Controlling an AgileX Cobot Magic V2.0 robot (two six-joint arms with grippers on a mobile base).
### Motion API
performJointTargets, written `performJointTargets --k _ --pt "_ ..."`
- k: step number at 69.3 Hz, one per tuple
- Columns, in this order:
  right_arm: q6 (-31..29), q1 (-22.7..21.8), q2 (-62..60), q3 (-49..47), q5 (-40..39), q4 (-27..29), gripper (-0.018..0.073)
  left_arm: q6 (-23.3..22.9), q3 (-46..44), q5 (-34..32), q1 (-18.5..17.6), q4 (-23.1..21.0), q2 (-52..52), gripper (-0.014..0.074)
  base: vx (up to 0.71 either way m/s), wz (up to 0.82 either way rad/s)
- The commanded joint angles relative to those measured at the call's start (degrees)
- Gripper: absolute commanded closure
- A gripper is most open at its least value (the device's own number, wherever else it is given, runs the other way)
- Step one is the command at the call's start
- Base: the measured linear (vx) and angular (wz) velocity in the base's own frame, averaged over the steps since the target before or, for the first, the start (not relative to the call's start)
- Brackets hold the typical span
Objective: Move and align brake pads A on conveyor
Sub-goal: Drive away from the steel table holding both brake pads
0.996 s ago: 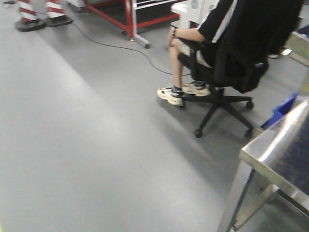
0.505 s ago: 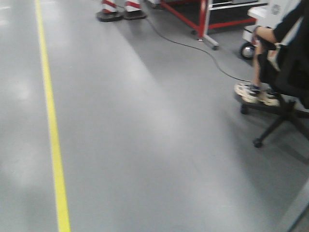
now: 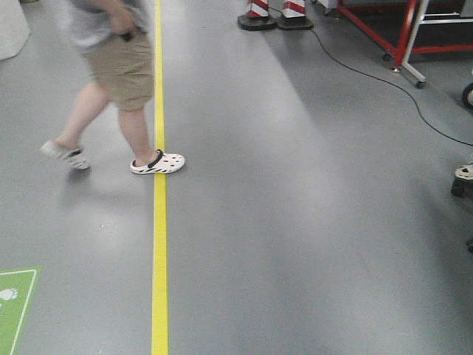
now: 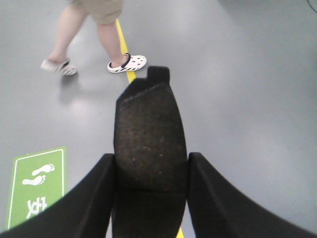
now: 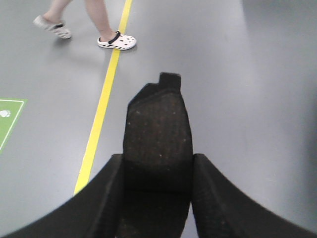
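Observation:
In the left wrist view, my left gripper (image 4: 151, 166) is shut on a brake pad (image 4: 148, 134). The pad is dark, oblong and speckled, with a small tab at its far end, and it sticks out forward between the two black fingers, above the floor. My right gripper (image 5: 157, 166) grips a second brake pad (image 5: 157, 131) the same way in the right wrist view. The conveyor is out of view in all frames. Neither gripper appears in the front view.
Grey workshop floor with a yellow line (image 3: 160, 222). A person in beige shorts and white clogs (image 3: 118, 74) walks across the line at upper left. Striped cone bases (image 3: 275, 13), a red frame (image 3: 399, 37), a black cable (image 3: 369, 74) and a green floor sign (image 3: 15, 307) are around.
The front view has swung left: the steel table edge has left the frame, only a shoe of the seated person and a bit of the chair base still show at the right edge, the yellow line has shifted to centre-left, and a walking person has come into view.

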Motion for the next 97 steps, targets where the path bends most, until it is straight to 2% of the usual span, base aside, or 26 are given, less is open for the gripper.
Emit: performJointTargets --k 1,51,97 --pt "-0.62 -0.13 -0.11 -1.60 -4.52 0.26 0.0566 -0.15 -1.49 -4.72 -0.15 -0.47 0.16 0.0603 -0.03 0.26" --pt "-0.62 -0.13 -0.36 -1.60 -4.50 0.26 0.0566 -0.15 -1.49 -4.72 -0.15 -0.47 0.16 0.0603 0.11 0.16" --pt "-0.62 -0.13 -0.36 -1.60 -4.50 0.26 0.0566 -0.15 -1.49 -4.67 -0.15 -0.47 0.16 0.0603 0.42 0.04"
